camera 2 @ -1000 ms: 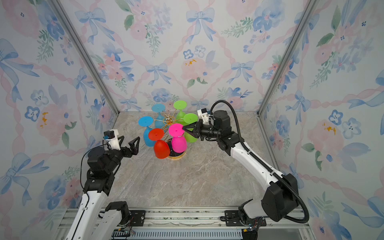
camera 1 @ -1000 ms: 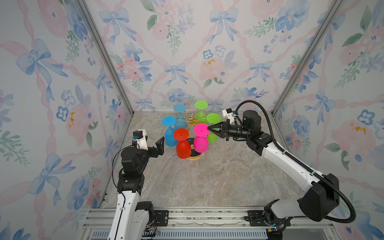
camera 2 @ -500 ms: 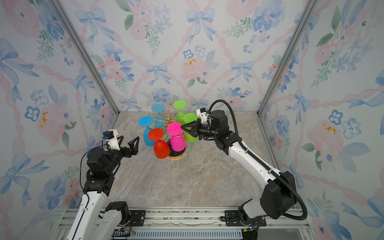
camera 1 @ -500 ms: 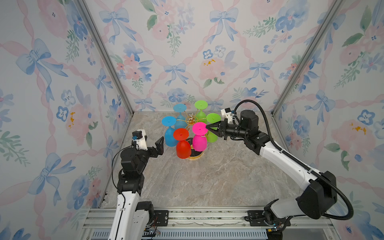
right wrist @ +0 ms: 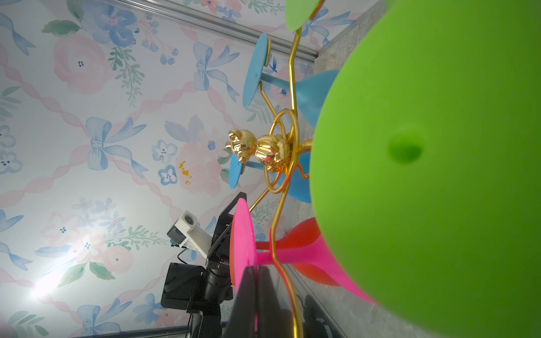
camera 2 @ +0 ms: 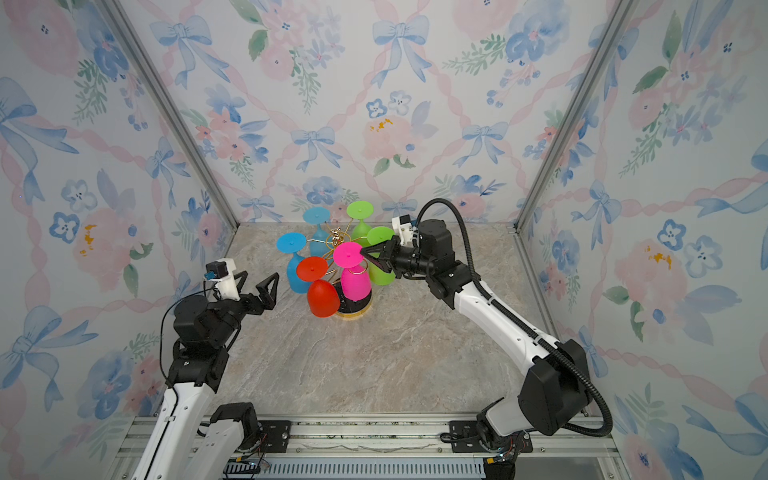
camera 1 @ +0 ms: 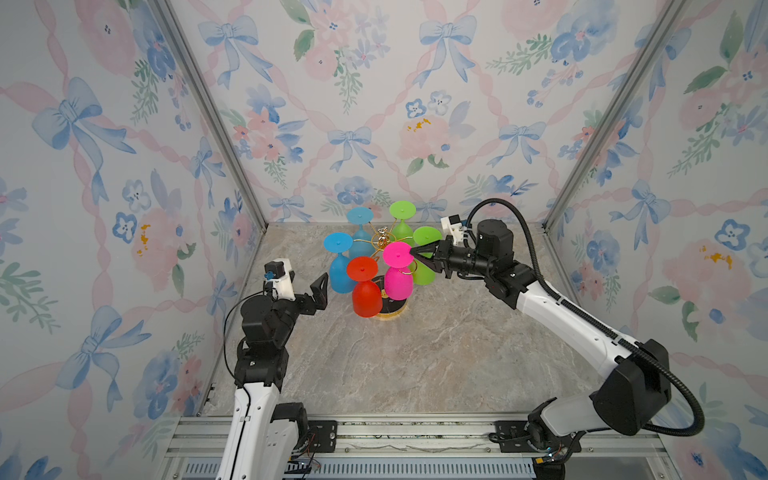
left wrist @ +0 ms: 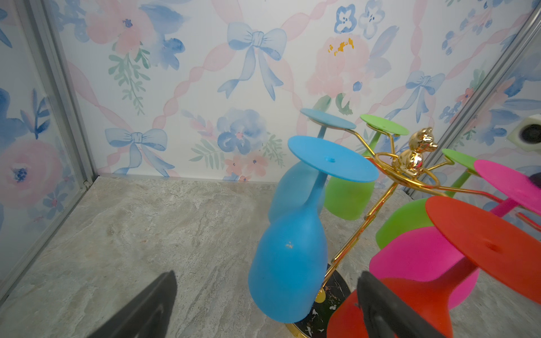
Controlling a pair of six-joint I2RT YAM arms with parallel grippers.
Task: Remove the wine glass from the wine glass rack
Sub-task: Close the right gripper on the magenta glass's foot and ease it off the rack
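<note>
Though upside down (stem upright), pink wine glass (camera 1: pixel 397 283) in clenched right fingers (camera 1: pixel 426 249); left fingers (camera 1: pixel 321 291) agape.

The wine glass rack (camera 1: pixel 382 241) is shiny gold metal wire. The pink wine glass (camera 1: pixel 397 282) looks smooth, matt plastic. The table (camera 1: pixel 415 353) looks like veined stone.
</note>
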